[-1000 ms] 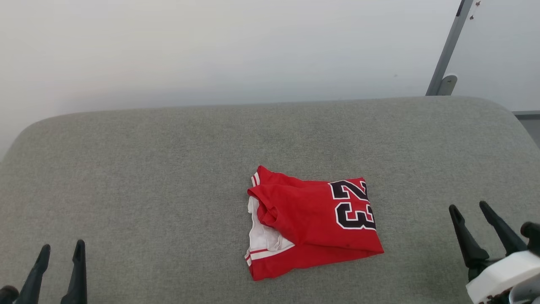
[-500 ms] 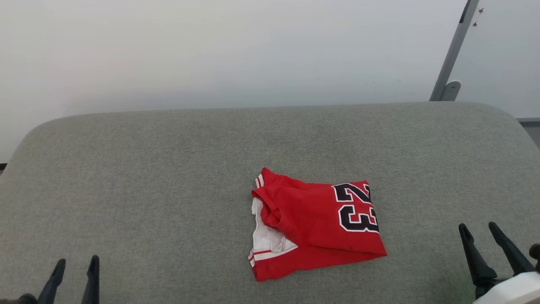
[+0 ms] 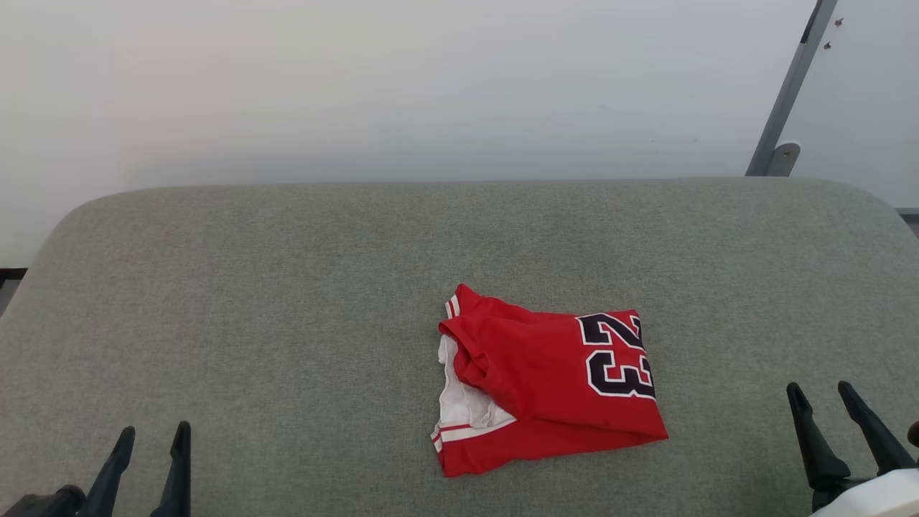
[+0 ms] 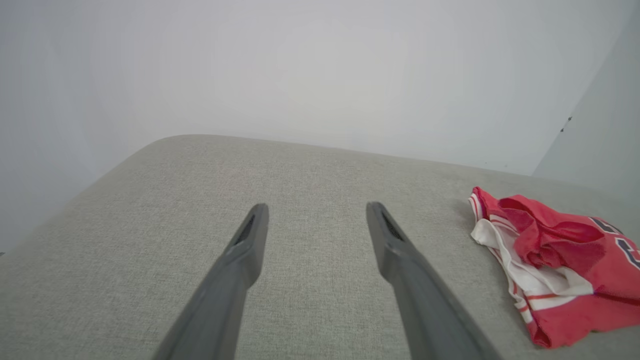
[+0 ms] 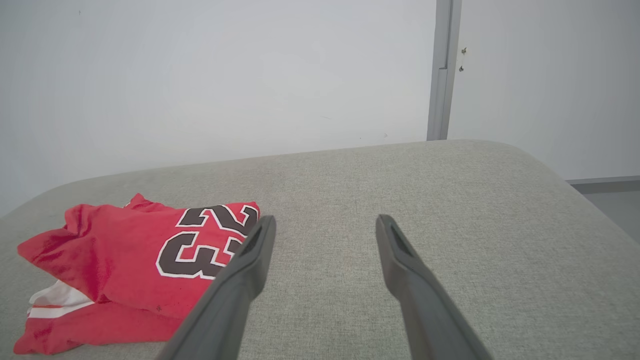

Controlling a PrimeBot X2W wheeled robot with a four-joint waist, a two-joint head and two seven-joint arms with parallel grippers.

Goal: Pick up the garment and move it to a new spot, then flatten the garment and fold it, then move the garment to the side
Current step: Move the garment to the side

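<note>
**Both Grippers Released; Garment Lies Folded on the Worktop**

1. Left gripper [image 3: 155, 429]: located at the near left edge of the head view. Its two dark fingers point away from the robot and stand apart with nothing between them. The left wrist view confirms this: bare grey fabric shows in the gap. The gripper is released and is well apart from the garment [image 3: 553, 373].

2. Right gripper [image 3: 818, 388]: located at the near right edge of the head view. Its fingers are spread and hold nothing. The right wrist view shows bare fabric between them. The gripper is released and is positioned to the right of the garment, without contact.

3. Garment: lies on the worktop [image 3: 287, 287], between the two grippers and closer to the right one, slightly right of centre in the head view. It is folded into a compact, roughly rectangular bundle.
   - The top layer is red and carries black, white-outlined numerals [image 3: 619, 355] near its right end, turned sideways to the robot.
   - A white sleeve [image 3: 459, 409] with red stripes shows at the left end, under a rumpled red fold.
   - Striped trim [image 3: 452, 305] shows at the far left corner.

4. Worktop: covered in grey woven fabric, with rounded far corners.

5. Background: a plain pale wall [image 3: 359, 86] stands behind the far edge. A grey metal post [image 3: 790, 86] rises along it at the far right.
</note>
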